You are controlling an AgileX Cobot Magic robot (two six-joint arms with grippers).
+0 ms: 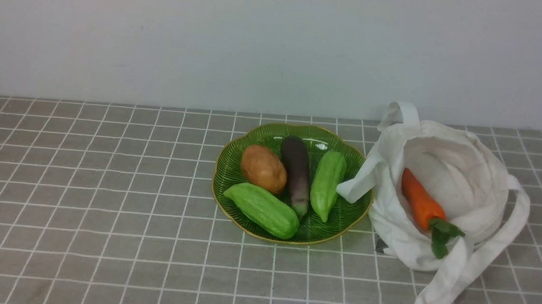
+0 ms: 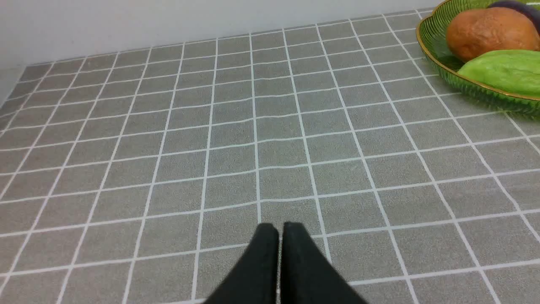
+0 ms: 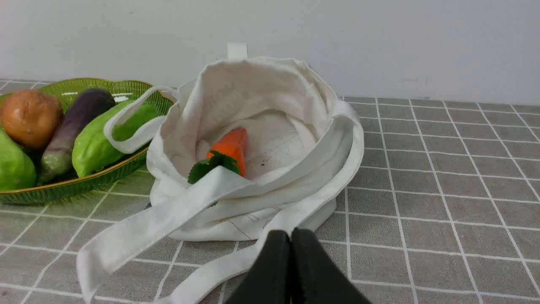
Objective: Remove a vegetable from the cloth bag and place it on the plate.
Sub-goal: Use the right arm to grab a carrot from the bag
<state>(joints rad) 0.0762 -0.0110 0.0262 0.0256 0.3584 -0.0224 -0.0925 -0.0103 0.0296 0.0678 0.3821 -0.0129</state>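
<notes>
The vegetable, an orange carrot (image 1: 419, 200) (image 3: 230, 147) with dark green leaves, lies inside the open white cloth bag (image 1: 450, 151) (image 3: 261, 93) on the right of the table. Just left of the bag sits the green gold-rimmed plate (image 1: 231, 168) (image 3: 122, 86) (image 2: 434, 42). One bag strap rests over the plate's right rim. Neither arm shows in the front view. My left gripper (image 2: 280, 228) is shut with nothing in it, low over bare cloth left of the plate. The right gripper (image 3: 290, 234) is shut and empty, well in front of the bag and its straps.
On the plate lie a brown potato (image 1: 263, 168), a dark purple eggplant (image 1: 297, 171) and two pale green gourds (image 1: 261, 209) (image 1: 327, 183). A grey checked cloth (image 1: 102, 206) covers the table. A white wall (image 1: 260, 40) stands right behind it.
</notes>
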